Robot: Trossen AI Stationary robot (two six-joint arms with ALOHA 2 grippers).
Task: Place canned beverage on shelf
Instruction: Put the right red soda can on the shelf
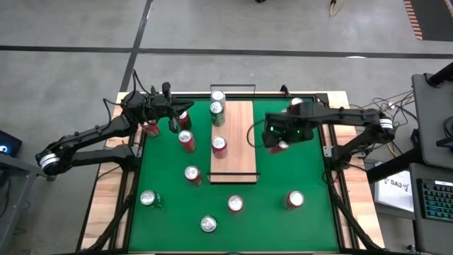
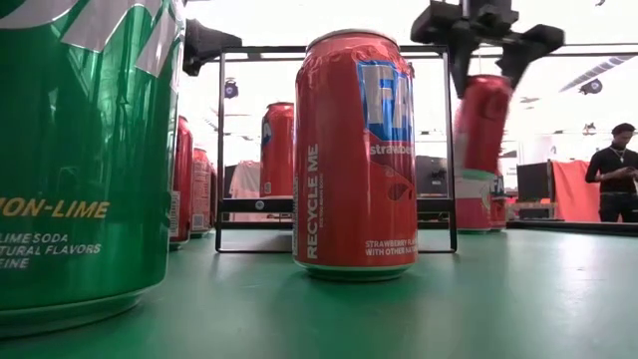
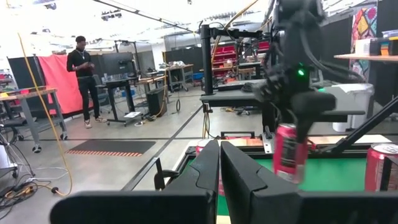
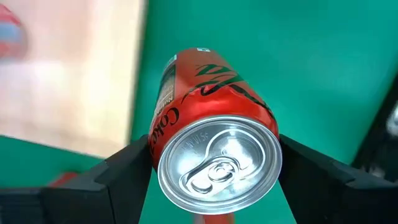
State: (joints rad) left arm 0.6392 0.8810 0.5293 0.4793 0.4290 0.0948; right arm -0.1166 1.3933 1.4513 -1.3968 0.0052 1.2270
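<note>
The red can (image 4: 214,158) in the right gripper (image 1: 277,139) is a thin-walled aluminium cylinder: stiff enough along its height but easy to dent if squeezed hard, smooth and a little slippery, and probably of moderate weight if full. The sensible hold is across the upper body just under the rim, which is where the fingers (image 4: 118,177) sit now, spread wide and pressed to opposite sides of the can. It hangs lifted off the green mat (image 1: 297,170), tilted rather than upright in the low view, just beside the right long edge of the shelf (image 1: 237,152), where three cans already stand along the left side. The right arm reaches in from the table's right with its wrist pointing down. The left gripper (image 1: 170,106) waits near the far left corner, fingers closed and empty.
</note>
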